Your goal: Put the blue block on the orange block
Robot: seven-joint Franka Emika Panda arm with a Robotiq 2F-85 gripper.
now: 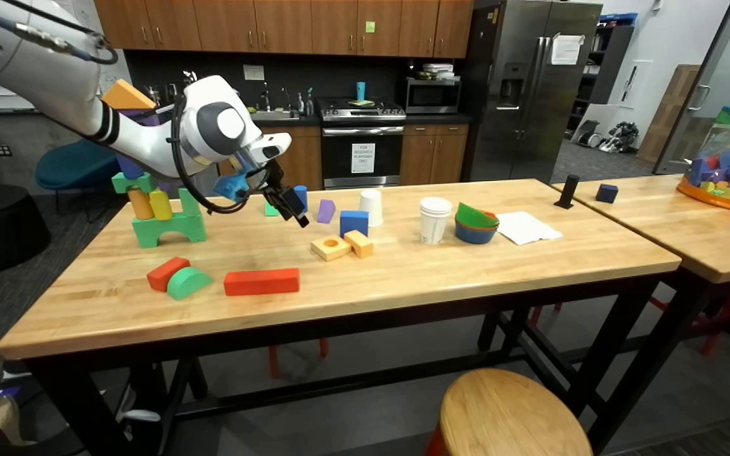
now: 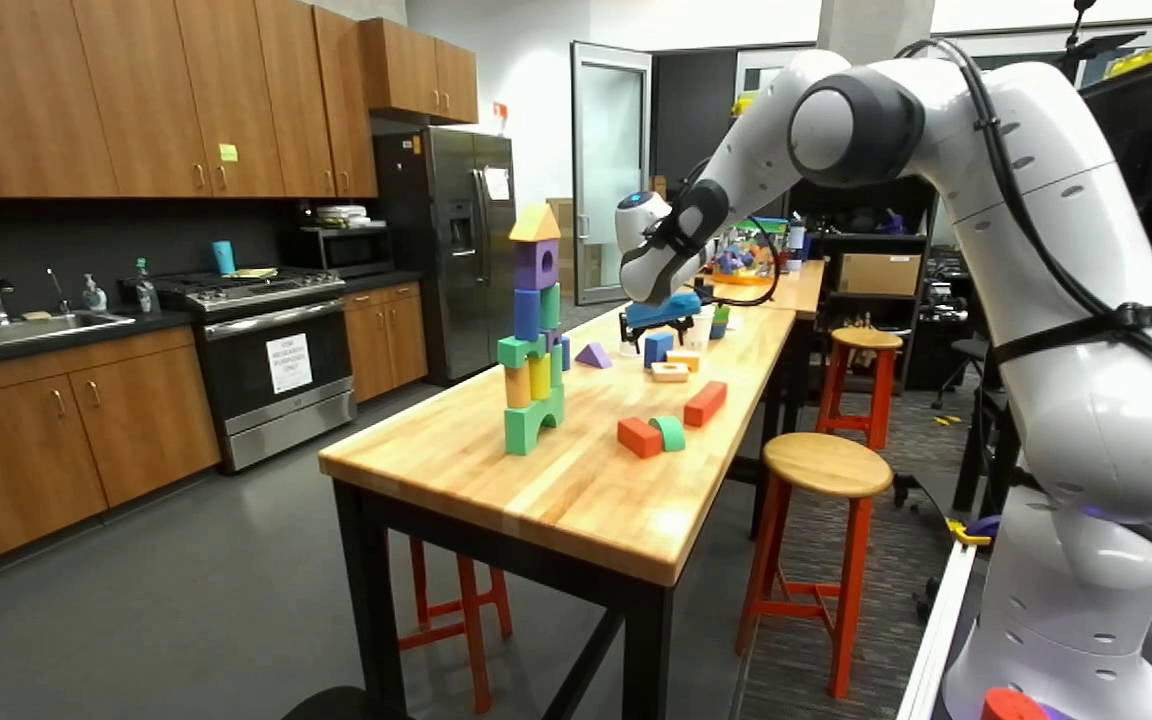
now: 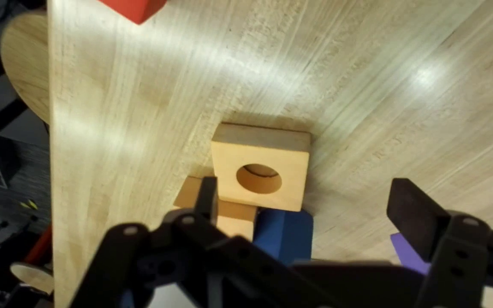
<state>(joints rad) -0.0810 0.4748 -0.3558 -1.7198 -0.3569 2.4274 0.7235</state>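
Note:
The blue block (image 1: 354, 223) stands on the table behind two orange blocks; it also shows in an exterior view (image 2: 657, 348). In the wrist view the blue block (image 3: 287, 235) is partly hidden by the gripper and the orange blocks. A long red bar lies flat near the table's front edge; it also shows in an exterior view (image 2: 705, 403). A red corner (image 3: 137, 8), seemingly its end, shows at the wrist view's top. My gripper (image 3: 304, 188) is open and empty above the table, near the blue block; it shows in both exterior views (image 1: 292, 206) (image 2: 658, 328).
An orange block with a hole (image 3: 259, 167) and a small orange block (image 1: 358, 244) sit against the blue block. A colourful tower (image 2: 534, 340) stands towards one table end. A purple triangle (image 2: 593, 355), white cups (image 1: 435, 220), bowls (image 1: 476, 225), a red block (image 1: 167, 273) and green half-round (image 1: 187, 283) stand around.

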